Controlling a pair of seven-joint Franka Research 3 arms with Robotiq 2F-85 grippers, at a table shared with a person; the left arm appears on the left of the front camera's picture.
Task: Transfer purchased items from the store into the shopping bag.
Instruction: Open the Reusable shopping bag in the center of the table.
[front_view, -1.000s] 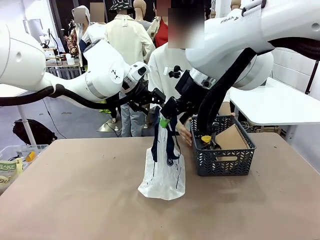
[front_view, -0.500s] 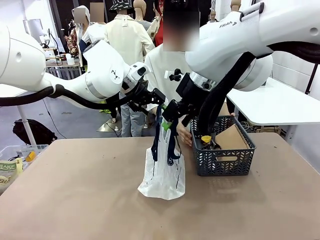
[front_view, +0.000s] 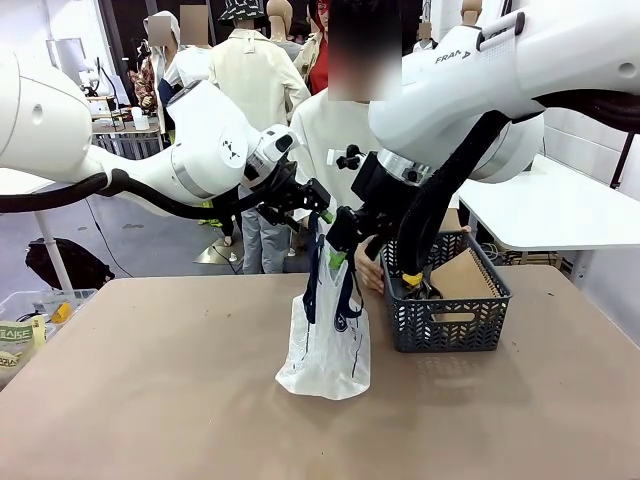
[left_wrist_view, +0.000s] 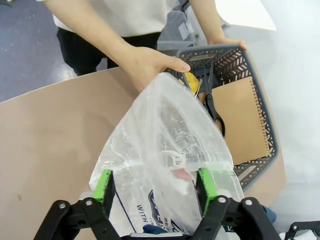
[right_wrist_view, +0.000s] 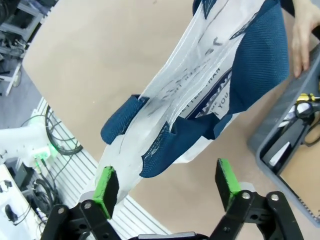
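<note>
Shopping bag (front_view: 325, 350) upright on counter (front_view: 150, 400) beside basket (front_view: 445, 325)
Left wrist view adds a person's hand (left_wrist_view: 150, 62) behind its top; left end effector (left_wrist_view: 154, 179) and right end effector (right_wrist_view: 165, 182), angled down, straddle it wide open, clamping nothing.

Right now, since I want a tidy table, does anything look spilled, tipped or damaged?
Nothing stands out. The shopping bag stands upright though crumpled, and the basket sits level with its notebook and scissors inside; nothing spilled on the table.
</note>
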